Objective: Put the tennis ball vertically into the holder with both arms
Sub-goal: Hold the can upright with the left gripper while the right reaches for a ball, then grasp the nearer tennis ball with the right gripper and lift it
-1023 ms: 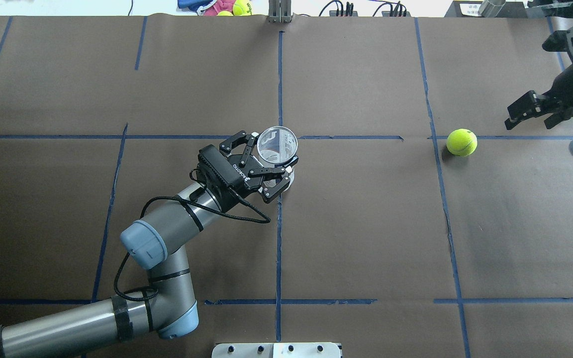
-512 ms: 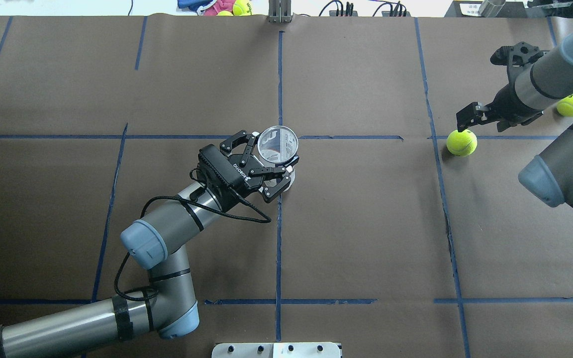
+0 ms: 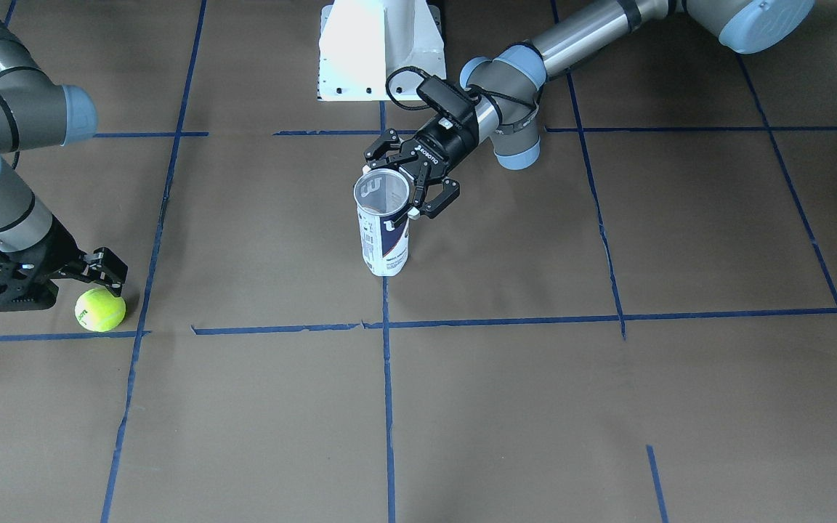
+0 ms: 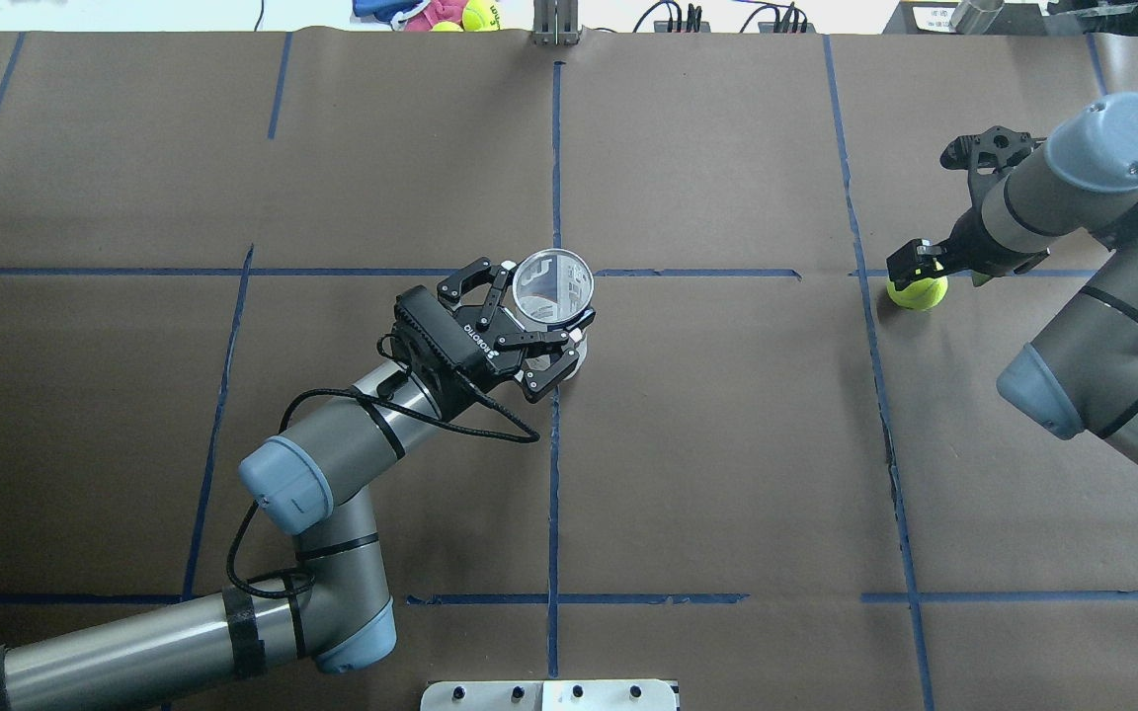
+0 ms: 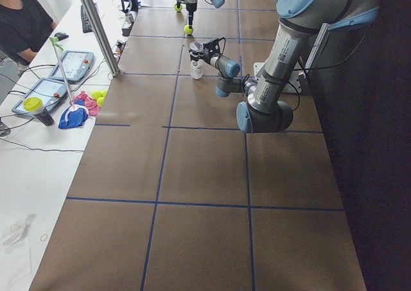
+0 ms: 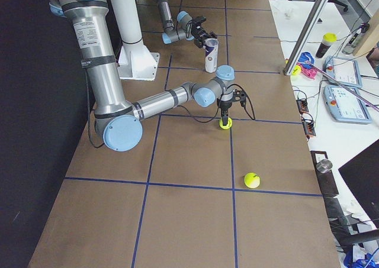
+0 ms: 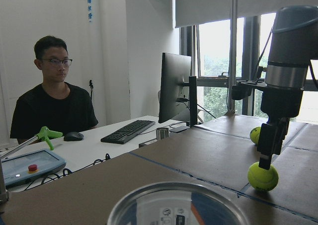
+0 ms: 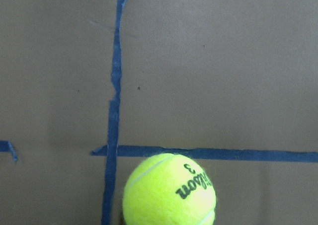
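tennis ball [image 4: 919, 292] lies straight below your right gripper [image 4: 936, 267], fingers spread wide, empty; left gripper [image 4: 546, 294] clamps the holder [image 3: 384, 240] upright.

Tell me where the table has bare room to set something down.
Bare: the taped square between the holder and the tennis ball, and the operators' side of the long tape line, bar a second ball beyond the right arm. Crowded: around the holder in the left gripper, and at the tennis ball under the right gripper.
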Robot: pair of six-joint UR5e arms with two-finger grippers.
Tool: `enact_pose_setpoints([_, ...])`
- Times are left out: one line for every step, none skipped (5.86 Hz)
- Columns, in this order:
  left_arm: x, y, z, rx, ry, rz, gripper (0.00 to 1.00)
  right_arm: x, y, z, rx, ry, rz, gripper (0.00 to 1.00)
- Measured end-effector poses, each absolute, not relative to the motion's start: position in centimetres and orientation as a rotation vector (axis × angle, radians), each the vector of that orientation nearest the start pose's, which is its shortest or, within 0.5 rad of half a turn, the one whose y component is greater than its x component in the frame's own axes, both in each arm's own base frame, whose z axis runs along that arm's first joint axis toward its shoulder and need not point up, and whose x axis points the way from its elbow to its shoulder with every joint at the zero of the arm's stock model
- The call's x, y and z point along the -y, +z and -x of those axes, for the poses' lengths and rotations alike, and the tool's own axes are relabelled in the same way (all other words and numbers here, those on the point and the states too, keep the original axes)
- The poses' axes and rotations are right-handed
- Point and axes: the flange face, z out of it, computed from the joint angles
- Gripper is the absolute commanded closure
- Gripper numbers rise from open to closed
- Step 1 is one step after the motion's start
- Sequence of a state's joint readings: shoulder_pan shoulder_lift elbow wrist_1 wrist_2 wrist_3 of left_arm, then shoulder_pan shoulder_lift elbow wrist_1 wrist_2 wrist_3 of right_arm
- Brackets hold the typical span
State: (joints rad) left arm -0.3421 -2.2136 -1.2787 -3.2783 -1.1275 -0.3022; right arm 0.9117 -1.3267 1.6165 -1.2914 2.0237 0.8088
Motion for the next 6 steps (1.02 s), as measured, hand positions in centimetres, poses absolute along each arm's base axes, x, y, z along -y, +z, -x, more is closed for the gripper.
enact_pose_setpoints([38.6, 23.8, -55.9, -1.185, 0.134, -1.623, 0.20, 54.1, 49.0, 31.2, 0.688, 0.011, -0.113, 0.01])
enact_pose_setpoints([38.6, 23.8, -55.9, -1.184, 0.135, -1.623, 0.20, 54.6, 49.3, 31.8, 0.680, 0.011, -0.108, 0.01])
enact_pose_setpoints([38.6, 23.9, -55.9, -1.183, 0.135, -1.622, 0.20, 55.2, 49.5, 32.4, 0.671, 0.012, -0.106, 0.01])
enact_pose_setpoints([38.6, 23.9, -55.9, -1.183, 0.136, -1.622, 0.20, 55.8, 49.5, 33.0, 0.666, 0.013, -0.105, 0.01])
enact_pose_setpoints([38.6, 23.9, -55.9, -1.182, 0.136, -1.621, 0.20, 56.1, 49.6, 33.3, 0.660, 0.013, -0.103, 0.02])
enact_pose_setpoints([38.6, 24.0, -55.9, -1.181, 0.136, -1.621, 0.20, 56.2, 49.8, 33.5, 0.655, 0.008, -0.103, 0.26])
